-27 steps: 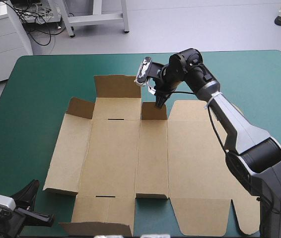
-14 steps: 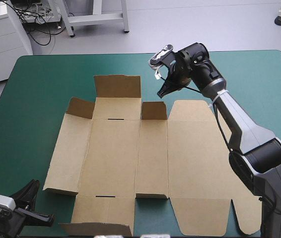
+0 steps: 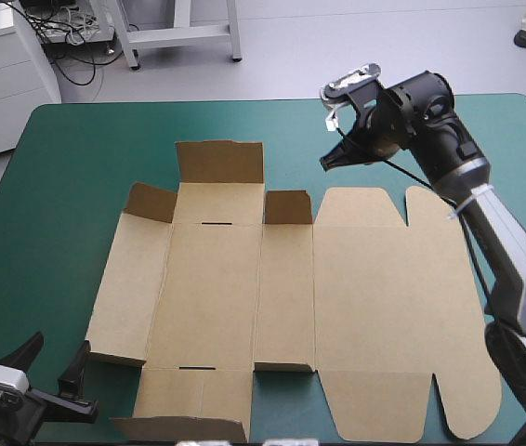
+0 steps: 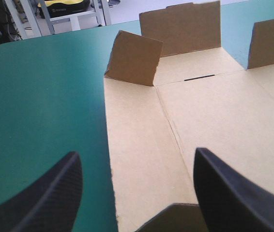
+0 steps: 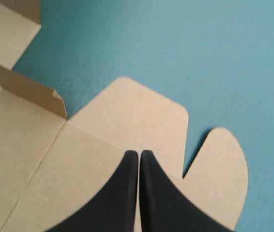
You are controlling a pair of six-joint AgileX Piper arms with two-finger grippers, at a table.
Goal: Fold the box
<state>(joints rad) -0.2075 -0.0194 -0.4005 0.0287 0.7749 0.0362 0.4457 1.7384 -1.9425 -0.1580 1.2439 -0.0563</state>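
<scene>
Brown board of the box (image 3: 272,297), flat in the middle of the table (image 3: 77,149), three far flaps up; probably stiff yet light (bending only at creases), best pinched at a flap's edge; right gripper (image 3: 325,163) clenched on nothing above the far edge, left gripper (image 3: 56,364) spread wide off the box's near left corner

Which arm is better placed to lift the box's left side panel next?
Left, probably: the left gripper sits at the box's near-left corner, jaws open toward that panel; the right gripper hangs shut above the far edge.
</scene>
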